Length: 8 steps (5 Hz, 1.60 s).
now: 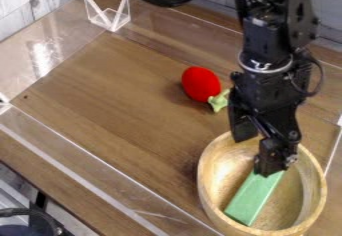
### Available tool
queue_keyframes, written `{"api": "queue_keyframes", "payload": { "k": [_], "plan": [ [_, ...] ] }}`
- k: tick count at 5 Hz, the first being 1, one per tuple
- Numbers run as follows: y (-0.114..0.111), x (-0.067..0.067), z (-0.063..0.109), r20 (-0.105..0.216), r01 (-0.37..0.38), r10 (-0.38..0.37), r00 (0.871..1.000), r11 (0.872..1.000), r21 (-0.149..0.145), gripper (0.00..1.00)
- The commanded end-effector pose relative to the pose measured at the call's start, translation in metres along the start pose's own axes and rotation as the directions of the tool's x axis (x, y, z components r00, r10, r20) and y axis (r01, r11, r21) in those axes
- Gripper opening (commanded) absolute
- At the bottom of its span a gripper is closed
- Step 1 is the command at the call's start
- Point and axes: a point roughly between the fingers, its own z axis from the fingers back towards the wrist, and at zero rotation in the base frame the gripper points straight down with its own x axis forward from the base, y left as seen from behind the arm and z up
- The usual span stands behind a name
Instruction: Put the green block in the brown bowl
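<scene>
green block (pixel 255 196) aslant in brown bowl (pixel 213 168), just below wide-spread, empty end effector (pixel 257 148)

Green block (pixel 254 197) inside brown bowl (pixel 217 163)

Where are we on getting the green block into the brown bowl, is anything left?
Done, by the look of it: the green block lies inside the brown bowl, leaning on its inner wall. In hand: nothing; the gripper is open above the bowl, its jaws apart and not closed on the block. Left: probably only pulling the arm clear. The red toy sits on the table outside the bowl.
</scene>
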Motion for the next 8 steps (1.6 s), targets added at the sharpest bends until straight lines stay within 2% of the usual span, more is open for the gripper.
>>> {"api": "queue_keyframes", "payload": {
  "k": [1, 2, 3, 4, 5, 6, 8],
  "plan": [
    [-0.011, 0.001, 0.009, 0.033, 0.045, -0.045, 0.998, 0.999, 0.003, 1.0],
    [-0.011, 0.002, 0.013, 0.036, 0.027, -0.027, 0.999, 1.0, 0.005, 0.0],
    [-0.01, 0.003, 0.022, 0.034, -0.004, 0.004, 0.999, 1.0, 0.008, 0.0],
    [-0.007, 0.008, 0.031, 0.038, -0.063, 0.062, 0.997, 0.998, 0.028, 1.0],
    [0.003, 0.017, 0.041, 0.047, -0.089, 0.086, 0.995, 0.995, 0.05, 1.0],
    [0.017, 0.021, 0.049, 0.052, -0.116, 0.112, 0.992, 0.989, 0.093, 1.0],
    [0.034, -0.006, 0.049, 0.075, -0.186, 0.177, 0.981, 0.973, 0.137, 1.0]
  ]
}}
